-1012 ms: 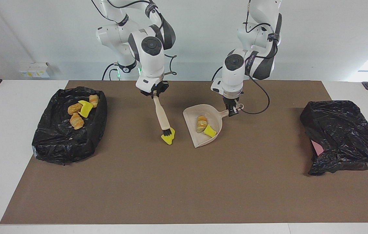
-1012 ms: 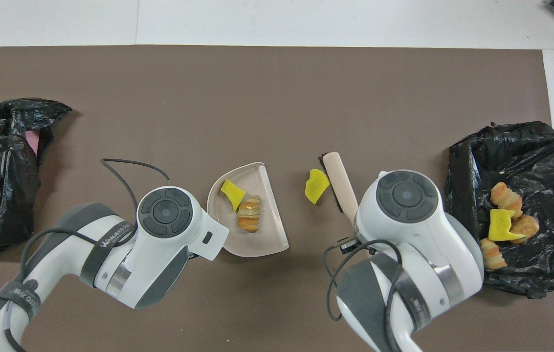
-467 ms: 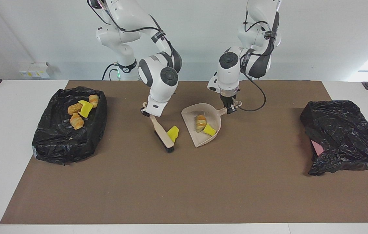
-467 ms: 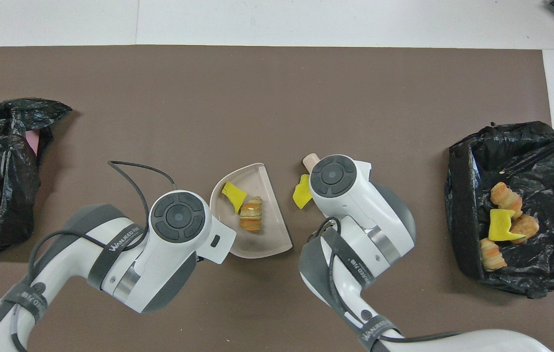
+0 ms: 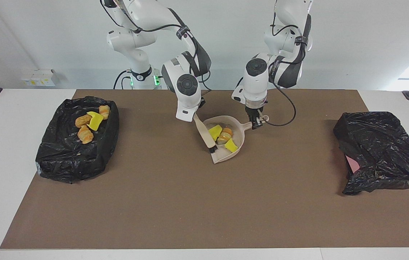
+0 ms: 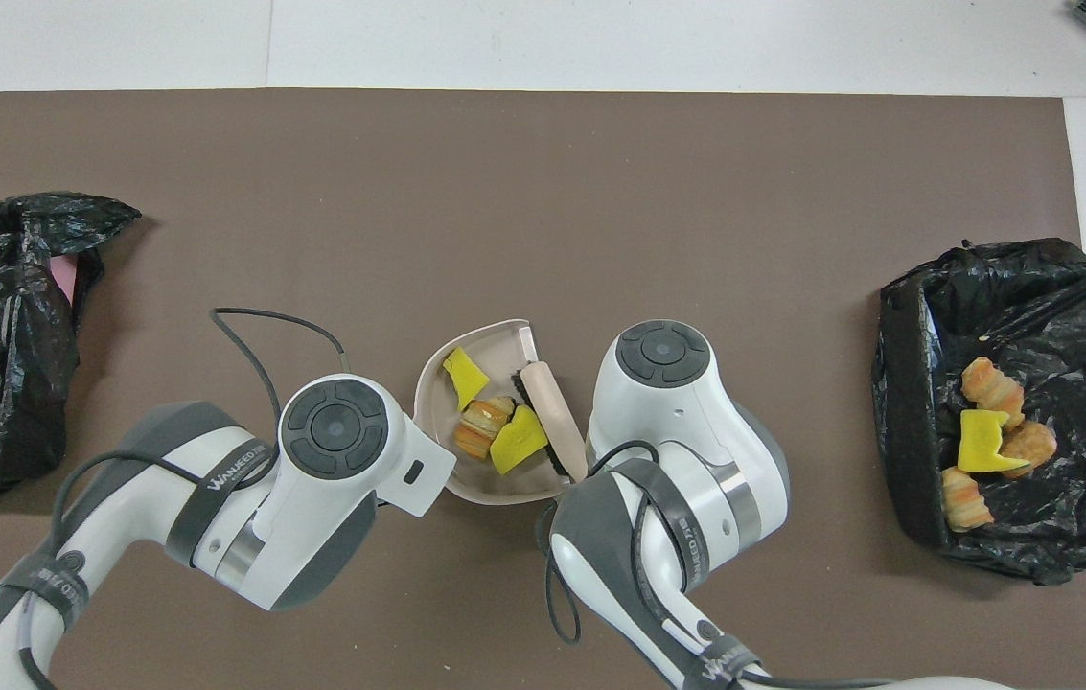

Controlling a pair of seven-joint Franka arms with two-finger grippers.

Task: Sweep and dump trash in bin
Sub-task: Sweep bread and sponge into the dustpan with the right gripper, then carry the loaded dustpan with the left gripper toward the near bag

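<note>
Black plastic lines the bin (image 5: 76, 139) at the right arm's end of the table; in it lie four scraps: three bread pieces (image 5: 85, 134) and one yellow sponge chunk (image 5: 95, 120). Next along, the right gripper (image 5: 194, 116) is clamped on the handle of the one brush (image 5: 205, 136), whose dark bristles, below its fingers, rest at the open lip of the dustpan. In the single beige dustpan (image 5: 235, 122) sit three scraps: two yellow sponge chunks (image 5: 215, 132) with one bread piece (image 5: 225, 136) between them. The left gripper (image 5: 257, 123) grips the dustpan's handle, its fingers closed on it; the pan spreads out from its fingertips. At the left arm's end lies one crumpled black bag (image 5: 381, 151).
</note>
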